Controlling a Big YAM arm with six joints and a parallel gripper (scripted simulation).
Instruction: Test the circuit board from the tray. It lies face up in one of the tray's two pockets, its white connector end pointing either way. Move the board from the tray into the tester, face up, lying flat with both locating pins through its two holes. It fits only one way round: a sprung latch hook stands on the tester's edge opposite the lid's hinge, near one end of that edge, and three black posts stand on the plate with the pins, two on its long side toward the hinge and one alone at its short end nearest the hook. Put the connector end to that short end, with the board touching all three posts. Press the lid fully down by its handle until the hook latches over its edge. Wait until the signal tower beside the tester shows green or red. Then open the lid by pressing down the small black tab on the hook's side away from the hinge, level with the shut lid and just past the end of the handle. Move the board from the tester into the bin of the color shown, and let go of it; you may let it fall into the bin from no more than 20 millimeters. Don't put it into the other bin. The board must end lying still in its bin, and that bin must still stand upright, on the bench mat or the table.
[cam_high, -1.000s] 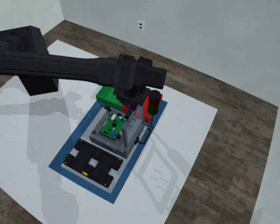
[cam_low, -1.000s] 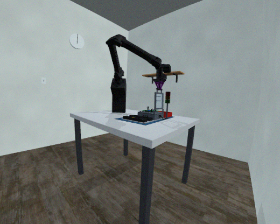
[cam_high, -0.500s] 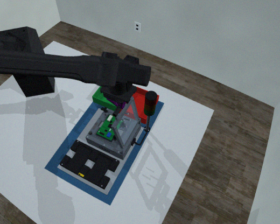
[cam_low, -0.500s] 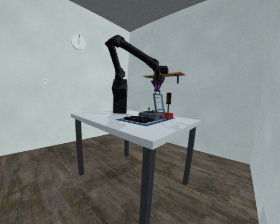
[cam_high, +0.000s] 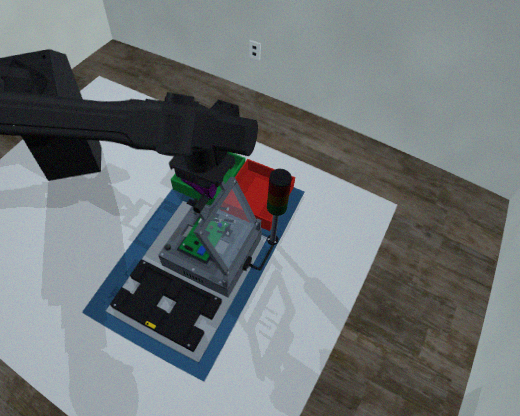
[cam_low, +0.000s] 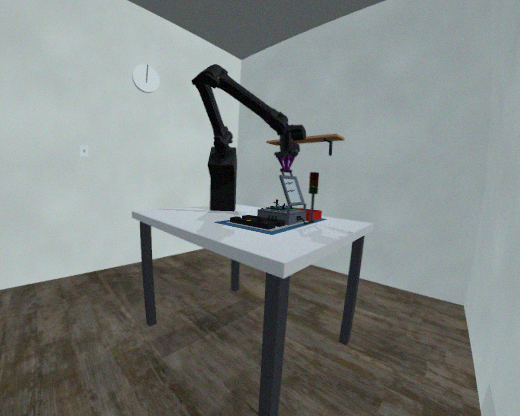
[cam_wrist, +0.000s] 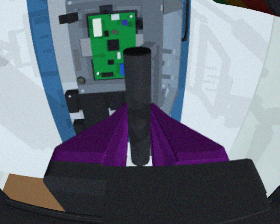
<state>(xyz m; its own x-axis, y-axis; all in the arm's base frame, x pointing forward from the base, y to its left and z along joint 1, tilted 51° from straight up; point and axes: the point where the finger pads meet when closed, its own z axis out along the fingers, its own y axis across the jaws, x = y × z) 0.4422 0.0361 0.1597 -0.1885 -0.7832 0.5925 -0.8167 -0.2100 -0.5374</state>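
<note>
The gripper (cam_wrist: 139, 153) is pinched on the lid's dark handle (cam_wrist: 138, 91), which runs as a round bar straight out between its purple fingers. The lid (cam_high: 231, 220), a clear pane in a grey frame, stands raised steeply above the grey tester (cam_high: 212, 270), its free edge up at the gripper and its hinged edge down on the tester's side toward the signal tower (cam_high: 279, 192). The green circuit board (cam_high: 202, 242) lies face up on the tester's plate under the raised lid, its white connector end toward the bins. The black tray (cam_high: 165, 312) lies just beside the tester on the blue mat (cam_high: 117, 285), both its pockets empty. The green bin (cam_high: 181, 184) and red bin (cam_high: 257, 180) stand side by side past the tester, close under the arm's wrist. The white surface (cam_high: 340, 235) lies open around the mat's edges on all sides.
</note>
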